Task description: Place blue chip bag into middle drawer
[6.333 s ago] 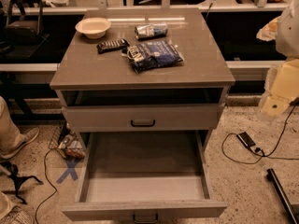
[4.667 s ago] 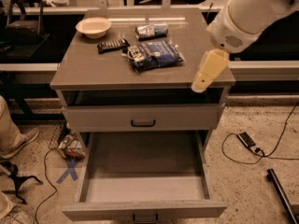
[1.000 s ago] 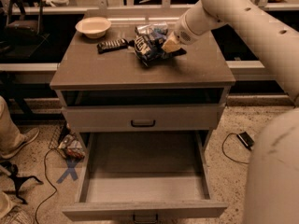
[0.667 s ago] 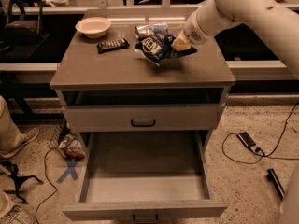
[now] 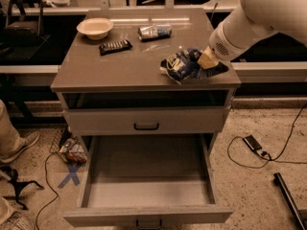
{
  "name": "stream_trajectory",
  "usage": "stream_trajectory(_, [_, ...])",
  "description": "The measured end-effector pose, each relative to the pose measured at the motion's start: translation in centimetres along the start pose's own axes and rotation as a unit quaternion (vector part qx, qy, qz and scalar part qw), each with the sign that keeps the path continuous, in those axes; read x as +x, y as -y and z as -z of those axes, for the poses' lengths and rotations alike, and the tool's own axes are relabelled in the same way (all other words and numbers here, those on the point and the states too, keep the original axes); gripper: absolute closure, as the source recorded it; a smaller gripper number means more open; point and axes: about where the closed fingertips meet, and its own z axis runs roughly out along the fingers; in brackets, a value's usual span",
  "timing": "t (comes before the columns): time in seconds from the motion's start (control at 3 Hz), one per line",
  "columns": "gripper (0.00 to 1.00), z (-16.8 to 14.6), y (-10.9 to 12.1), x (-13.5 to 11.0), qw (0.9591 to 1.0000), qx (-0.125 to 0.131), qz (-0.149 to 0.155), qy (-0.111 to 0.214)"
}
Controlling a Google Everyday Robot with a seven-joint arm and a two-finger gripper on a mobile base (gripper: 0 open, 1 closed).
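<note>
The hand [image 5: 207, 61] pinches the right end of the blue chip bag [image 5: 181, 66] at the front-right corner of the table [image 5: 120, 68] — the crumpled bag tilts up, seemingly to clear the front edge. Below, the middle drawer [image 5: 148, 176] stands pulled open — ready to receive it.

Rt end of blue chip bag [image 5: 181, 66] hidden by end effector [image 5: 207, 61] clamped on it at bench [image 5: 120, 71] front-rt corner. Top-rt edge cuts off arm [image 5: 268, 8]. Bottom edge crops middle drawer [image 5: 146, 176] front, handle [image 5: 148, 223] partly seen. Label on can [image 5: 154, 31] unreadable.
</note>
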Motion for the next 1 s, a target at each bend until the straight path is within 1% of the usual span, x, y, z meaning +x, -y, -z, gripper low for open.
stream_trajectory(0.33, [1.0,2.8,-3.5,4.5,0.9968,-0.013,-0.042,-0.067])
stream_trajectory(0.67, [1.0,5.4,-6.8,9.2,0.9873,-0.032,-0.082,-0.133])
stream_trajectory(1.0, [1.0,5.4,-9.4,13.1,0.9737,-0.067,-0.101,-0.193])
